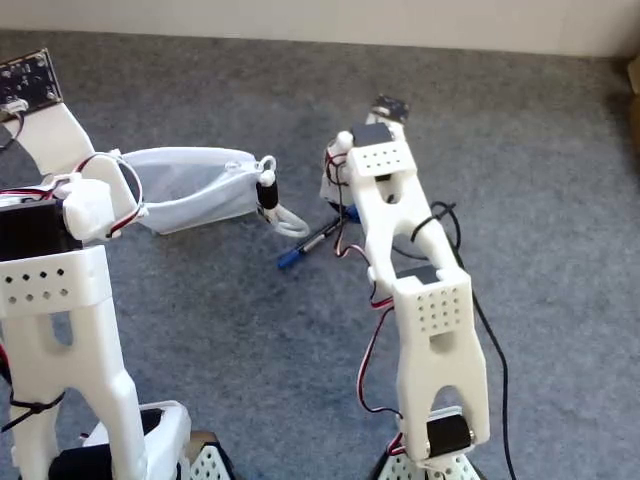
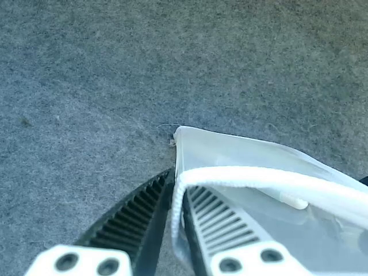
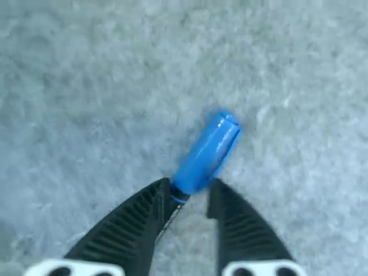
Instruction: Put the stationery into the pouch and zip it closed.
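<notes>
At the left gripper (image 2: pixel 175 179), two ribbed fingers are pressed together on one end of the pouch (image 1: pixel 190 185), with the pouch edge clamped between them. One finger (image 2: pixel 129 215) is black and lies outside the pouch. The second shows through the pouch wall. The pouch is a single flat bag of translucent white material, thin and slightly creased. It has one thick white rim (image 2: pixel 259 177) running away from the fingertips. It extends from this gripper towards the other arm and lies on the grey felt-like surface (image 1: pixel 560 150).

At the pouch end farthest from the left gripper sits one black zip pull (image 1: pixel 267 192), with one white loop (image 1: pixel 288 220) attached just beyond it.

Between that loop and the right gripper (image 3: pixel 190 187) lies one pen (image 1: pixel 312 243), a slim cylinder with a dark barrel and a smooth blue cap. It rests on the surface outside the pouch, near the loop but not touching it.

The right gripper stands partly open astride the pen. Its two black ribbed fingers flank the barrel where it meets the cap. One finger touches the pen and the other stands just clear of it. The blue cap projects past the fingertips.

Count: two grippers, one pouch, one pen.
</notes>
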`<state>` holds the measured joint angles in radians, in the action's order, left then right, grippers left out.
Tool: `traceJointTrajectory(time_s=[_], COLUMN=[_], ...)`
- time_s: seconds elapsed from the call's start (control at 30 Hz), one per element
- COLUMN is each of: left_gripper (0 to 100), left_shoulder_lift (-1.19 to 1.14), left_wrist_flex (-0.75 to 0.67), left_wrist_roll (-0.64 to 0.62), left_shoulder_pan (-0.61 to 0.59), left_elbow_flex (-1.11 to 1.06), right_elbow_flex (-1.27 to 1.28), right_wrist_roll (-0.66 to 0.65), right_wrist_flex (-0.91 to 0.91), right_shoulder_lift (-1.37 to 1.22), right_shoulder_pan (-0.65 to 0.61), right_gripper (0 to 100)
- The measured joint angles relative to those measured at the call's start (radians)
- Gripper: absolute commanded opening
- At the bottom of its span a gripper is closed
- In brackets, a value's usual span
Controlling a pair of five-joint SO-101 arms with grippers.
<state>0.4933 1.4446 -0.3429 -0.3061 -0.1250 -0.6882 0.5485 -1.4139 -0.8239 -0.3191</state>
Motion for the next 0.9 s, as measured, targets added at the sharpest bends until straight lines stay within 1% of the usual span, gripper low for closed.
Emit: traceJointTrajectory(time_s=[0.27,0.43,0.5,0.67,0.73,0.8,0.9], left_gripper=[1,1,1,1,1,1,1], left_shoulder_lift=[0.000,0.000,0.000,0.000,0.000,0.000,0.000], left_wrist_flex=[0.000,0.000,0.000,0.000,0.000,0.000,0.000], left_wrist_roll=[0.000,0.000,0.000,0.000,0.000,0.000,0.000], left_shoulder_pan=[0.000,0.000,0.000,0.000,0.000,0.000,0.000], left_elbow_flex=[0.000,0.000,0.000,0.000,0.000,0.000,0.000], right_elbow_flex=[-0.002,-0.002,-0.002,-0.002,-0.002,-0.002,-0.002], right_wrist_roll=[0.000,-0.002,-0.046,-0.252,-0.313,-0.339,-0.338], right_wrist_flex=[-0.011,-0.066,-0.087,-0.144,-0.155,-0.181,-0.218], right_shoulder_lift=[0.021,0.097,0.124,0.166,0.186,0.213,0.247], right_shoulder_pan=[0.008,0.006,0.008,0.008,0.006,0.006,-0.003], right_gripper=[0.4,0.4,0.4,0.4,0.4,0.4,0.4])
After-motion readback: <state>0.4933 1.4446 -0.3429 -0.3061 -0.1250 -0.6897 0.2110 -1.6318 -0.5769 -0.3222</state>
